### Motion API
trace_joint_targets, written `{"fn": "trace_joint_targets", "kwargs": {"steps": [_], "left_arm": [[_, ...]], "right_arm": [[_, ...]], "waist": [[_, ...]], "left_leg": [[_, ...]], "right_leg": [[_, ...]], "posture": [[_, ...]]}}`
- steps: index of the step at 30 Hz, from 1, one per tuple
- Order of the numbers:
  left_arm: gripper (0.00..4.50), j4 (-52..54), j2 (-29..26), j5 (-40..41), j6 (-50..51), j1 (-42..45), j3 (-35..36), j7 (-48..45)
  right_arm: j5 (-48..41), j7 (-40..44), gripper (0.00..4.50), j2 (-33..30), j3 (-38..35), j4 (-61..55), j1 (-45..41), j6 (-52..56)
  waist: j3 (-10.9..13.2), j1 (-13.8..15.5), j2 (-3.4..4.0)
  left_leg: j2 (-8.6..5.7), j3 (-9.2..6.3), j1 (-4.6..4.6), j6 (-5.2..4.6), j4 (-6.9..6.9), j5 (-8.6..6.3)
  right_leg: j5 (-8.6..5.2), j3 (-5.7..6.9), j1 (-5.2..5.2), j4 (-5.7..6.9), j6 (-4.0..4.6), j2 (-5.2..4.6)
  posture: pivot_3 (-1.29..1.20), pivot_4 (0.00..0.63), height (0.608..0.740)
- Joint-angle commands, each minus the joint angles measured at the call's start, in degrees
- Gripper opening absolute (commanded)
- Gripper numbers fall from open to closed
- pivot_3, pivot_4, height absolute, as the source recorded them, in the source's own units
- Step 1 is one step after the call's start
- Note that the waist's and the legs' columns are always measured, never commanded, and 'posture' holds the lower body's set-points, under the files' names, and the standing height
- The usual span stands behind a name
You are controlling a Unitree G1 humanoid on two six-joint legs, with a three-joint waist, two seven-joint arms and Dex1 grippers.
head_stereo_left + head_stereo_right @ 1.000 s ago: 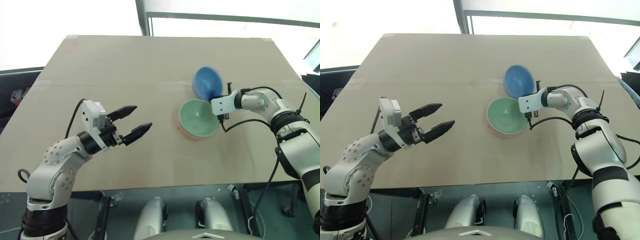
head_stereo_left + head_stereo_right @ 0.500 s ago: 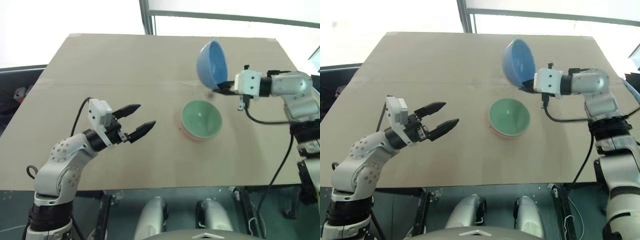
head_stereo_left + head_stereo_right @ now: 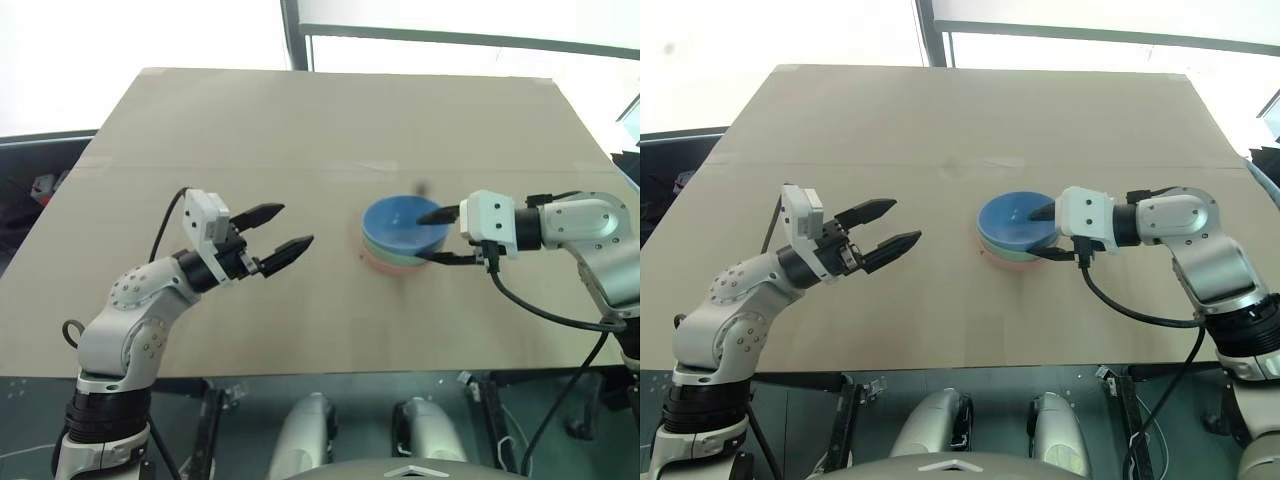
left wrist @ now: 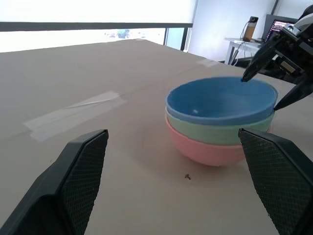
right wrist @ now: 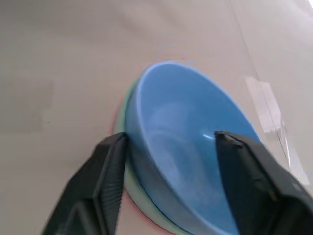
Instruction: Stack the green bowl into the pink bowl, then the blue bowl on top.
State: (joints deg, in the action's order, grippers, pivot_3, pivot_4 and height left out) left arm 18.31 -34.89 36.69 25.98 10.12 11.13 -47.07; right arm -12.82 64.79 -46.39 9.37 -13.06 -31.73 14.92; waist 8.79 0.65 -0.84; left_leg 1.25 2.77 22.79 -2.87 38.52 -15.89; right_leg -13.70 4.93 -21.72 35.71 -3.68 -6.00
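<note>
Sitting nested on the bench [image 3: 250,130], the blue bowl [image 3: 398,221] tops the green bowl [image 4: 220,133] inside the pink bowl [image 4: 205,151]; right gripper [image 3: 437,236] jaws spread astride the rim, left gripper [image 3: 276,234] jaws spread well apart

Bright backlight from blown-out windows; table evenly lit.

Nested under the smooth medium-blue bowl [image 4: 221,100], the mint-green bowl [image 4: 215,133] shows just a rim band; the salmon-pink bowl's [image 4: 208,151] inside is hidden.

Silver-grey jointed arms, white wrist blocks, black cables, black two-fingered tools.
</note>
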Motion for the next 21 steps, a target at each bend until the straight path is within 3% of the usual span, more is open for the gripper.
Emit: {"fn": "trace_joint_targets", "kwargs": {"steps": [1,5,8,13,21], "left_arm": [[4.5,2.22,-0.91,-1.86,-2.1,-0.94,0.2,0.0],[4.5,3.26,0.12,-2.97,-5.0,-3.41,2.02,1.02],[4.5,3.75,-1.82,-6.14,-8.43,-6.78,3.18,0.17],[4.5,3.85,-5.47,-3.16,-6.63,-11.13,7.39,-2.99],[4.5,2.96,-9.86,-0.06,-3.77,-10.81,8.68,-7.6]], "right_arm": [[-5.7,-3.73,2.96,-0.73,-9.26,-5.26,1.77,5.67],[-13.08,-6.29,2.96,-2.72,-22.33,-11.05,11.79,13.42],[-15.33,-6.48,2.96,-4.65,-30.12,-13.65,19.68,16.53],[-16.48,-3.69,2.96,-5.86,-42.71,-15.16,34.35,16.94],[-18.27,-5.62,2.96,-4.42,-46.59,-16.87,40.55,16.31]], "waist": [[0.0,0.08,0.0],[-0.03,0.94,-0.06],[-0.03,0.84,-0.05],[-0.04,0.66,-0.05],[-0.1,0.25,-0.08]], "left_leg": [[0.0,0.01,0.0,0.0,0.0,0.0],[-0.01,-0.1,0.06,0.0,0.0,0.0],[-0.01,-0.05,0.04,-0.03,-0.01,-0.02],[0.03,0.0,-0.06,-0.03,-0.03,-0.02],[0.04,0.03,-0.19,-0.05,0.01,-0.03]], "right_leg": [[0.0,0.0,0.0,-0.02,0.0,0.0],[0.0,0.1,0.05,-0.2,0.0,-0.03],[0.0,0.07,0.06,-0.23,0.0,-0.03],[-0.01,-0.02,0.06,-0.16,0.01,0.0],[-0.01,-0.13,0.1,-0.04,0.01,0.02]], "posture": [[0.0,0.15,0.74],[0.0,0.15,0.74],[0.0,0.15,0.74],[0.0,0.15,0.74],[0.0,0.15,0.74]]}}
